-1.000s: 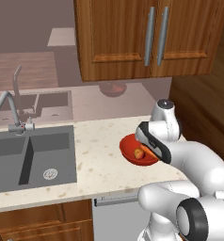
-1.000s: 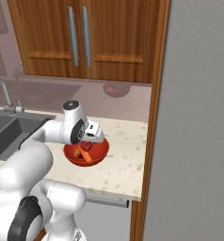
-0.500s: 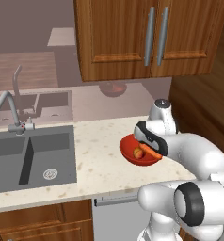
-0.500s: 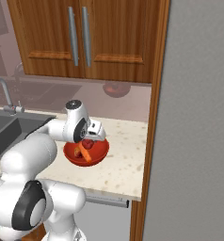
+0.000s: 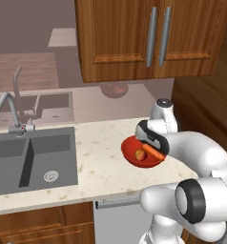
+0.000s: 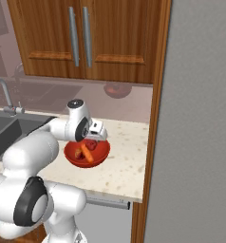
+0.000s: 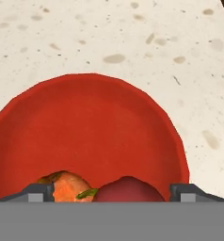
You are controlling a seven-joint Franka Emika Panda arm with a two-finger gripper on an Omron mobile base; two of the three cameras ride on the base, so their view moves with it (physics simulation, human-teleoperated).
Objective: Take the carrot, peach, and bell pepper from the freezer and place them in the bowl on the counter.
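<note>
On speckled counter (image 5: 101, 157): glossy red bowl (image 7: 90, 117), tapered carrot (image 6: 87, 153) inside; tool (image 7: 111, 190) wide apart, empty.

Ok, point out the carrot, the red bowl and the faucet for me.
carrot (image 6: 87, 153), right base view, middle of the orange stick lying in the bowl.
red bowl (image 7: 92, 124), hand view, bare inner wall.
faucet (image 5: 8, 102), left base view, curved spout above the sink.

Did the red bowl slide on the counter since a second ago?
No. The bowl sits at the same spot on the counter, below the cabinet doors, as before.
</note>
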